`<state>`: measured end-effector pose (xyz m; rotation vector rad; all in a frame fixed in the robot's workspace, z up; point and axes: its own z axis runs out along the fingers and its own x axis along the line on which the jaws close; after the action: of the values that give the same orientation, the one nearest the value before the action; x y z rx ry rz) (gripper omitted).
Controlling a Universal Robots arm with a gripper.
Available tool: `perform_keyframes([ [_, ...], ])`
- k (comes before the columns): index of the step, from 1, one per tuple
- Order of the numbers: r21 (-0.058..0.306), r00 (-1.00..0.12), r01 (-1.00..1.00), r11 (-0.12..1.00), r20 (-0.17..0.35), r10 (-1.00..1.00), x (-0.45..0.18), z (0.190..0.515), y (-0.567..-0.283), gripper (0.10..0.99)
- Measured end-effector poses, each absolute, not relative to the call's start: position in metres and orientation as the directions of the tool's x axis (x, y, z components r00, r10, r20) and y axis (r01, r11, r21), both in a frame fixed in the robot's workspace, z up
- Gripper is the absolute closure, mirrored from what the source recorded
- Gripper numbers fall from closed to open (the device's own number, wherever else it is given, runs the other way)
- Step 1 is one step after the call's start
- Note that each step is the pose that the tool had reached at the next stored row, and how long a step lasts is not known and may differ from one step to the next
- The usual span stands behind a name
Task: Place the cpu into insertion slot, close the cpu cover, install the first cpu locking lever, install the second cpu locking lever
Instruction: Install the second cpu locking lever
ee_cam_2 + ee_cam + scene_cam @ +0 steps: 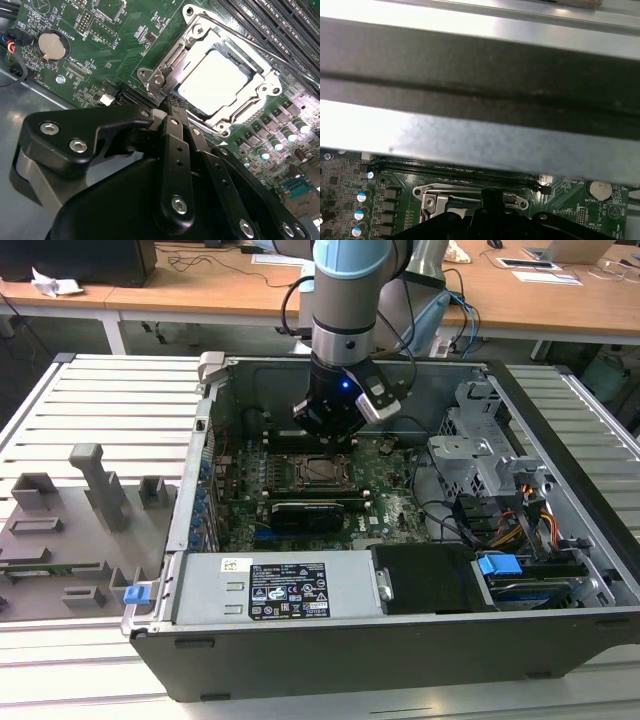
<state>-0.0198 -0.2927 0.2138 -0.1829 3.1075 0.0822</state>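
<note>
CPU (218, 83) sits flat in the insertion slot (248, 113), cpu cover (196, 36) down around it; the claw (167, 111) hovers at the socket's edge, fingers pinched narrow, gripping nothing.

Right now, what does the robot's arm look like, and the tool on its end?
The arm is a fat silver-grey tube with a pale blue joint cap on top. Black cables loop beside it. A small blue light glows near its wrist. The tool is matte black, made of jointed links held by shiny silver screws.
</note>
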Motion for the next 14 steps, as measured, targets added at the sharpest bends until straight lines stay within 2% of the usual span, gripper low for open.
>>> perform_keyframes([
  [14,0.051,-0.993,-0.118,0.992,-0.031,-0.116,-0.0198,0.2138,-0.2993,0.976],
])
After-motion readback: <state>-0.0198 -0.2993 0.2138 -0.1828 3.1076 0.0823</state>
